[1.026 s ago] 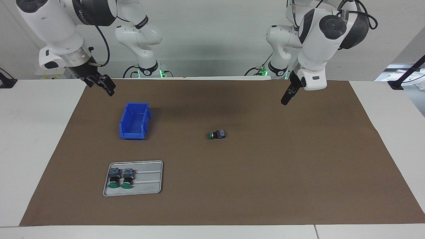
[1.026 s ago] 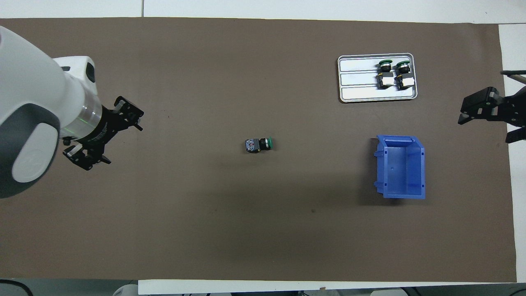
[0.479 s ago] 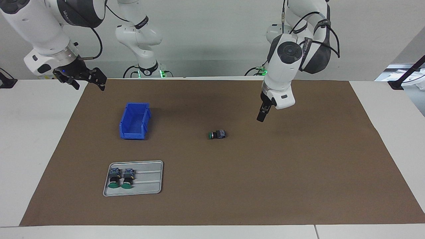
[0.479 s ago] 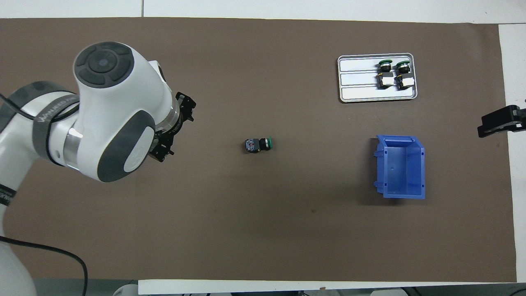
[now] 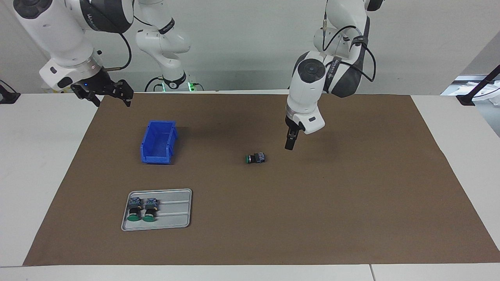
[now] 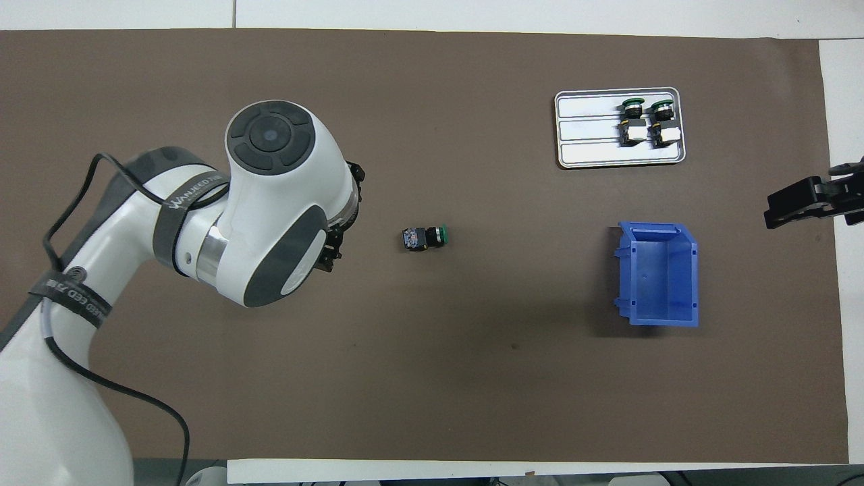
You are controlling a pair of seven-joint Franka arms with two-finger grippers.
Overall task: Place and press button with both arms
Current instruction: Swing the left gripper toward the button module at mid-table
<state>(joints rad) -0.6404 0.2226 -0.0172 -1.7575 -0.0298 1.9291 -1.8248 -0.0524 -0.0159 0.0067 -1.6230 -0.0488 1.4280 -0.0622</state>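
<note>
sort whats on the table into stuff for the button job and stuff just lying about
For the job:
- button, lying on its side mid-mat
- left gripper, open, up in the air beside the button
- right gripper, open, waiting at the mat's edge

Lying about:
- blue bin
- grey tray with two more buttons

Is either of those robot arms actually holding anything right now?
No. The left end effector hangs empty above the mat beside the loose button; the right end effector waits empty near the blue bin.
</note>
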